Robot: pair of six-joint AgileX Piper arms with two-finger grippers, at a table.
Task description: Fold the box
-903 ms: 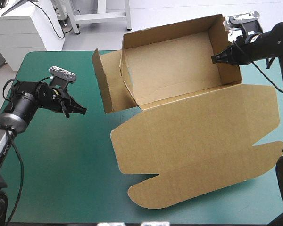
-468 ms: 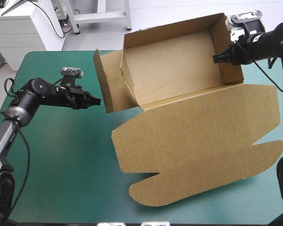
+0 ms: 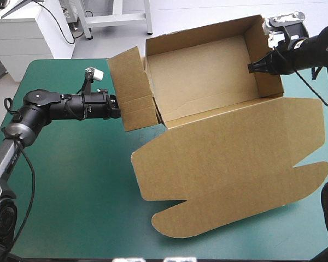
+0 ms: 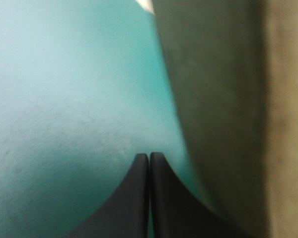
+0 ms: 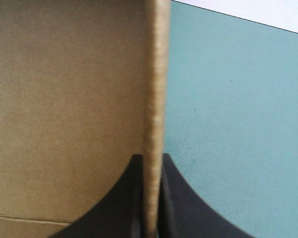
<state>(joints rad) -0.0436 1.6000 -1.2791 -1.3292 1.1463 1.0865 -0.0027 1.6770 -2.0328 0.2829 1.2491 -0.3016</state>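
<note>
The brown box [image 3: 202, 76] stands as an open tray at the back of the table, its lid [image 3: 235, 164] lying flat toward the front. My left gripper [image 3: 116, 106] is shut with nothing in it, its tip against the outside of the tray's left side flap [image 3: 132, 90]. In the left wrist view the shut gripper [image 4: 149, 156] points along the teal-green cover with the board [image 4: 223, 99] close beside it. My right gripper [image 3: 250, 67] is shut on the tray's right wall. In the right wrist view, the wall's edge [image 5: 155, 74] runs up through the gripper [image 5: 151, 161].
Bare teal-green cover [image 3: 71, 180] lies left of the box and under my left arm. The flat lid reaches close to the table's front and right edges, its rounded tabs [image 3: 169, 221] nearest the front.
My left gripper has moved right to the box and pushed its left side flap up and inward against the tray. The right gripper has kept its hold.
</note>
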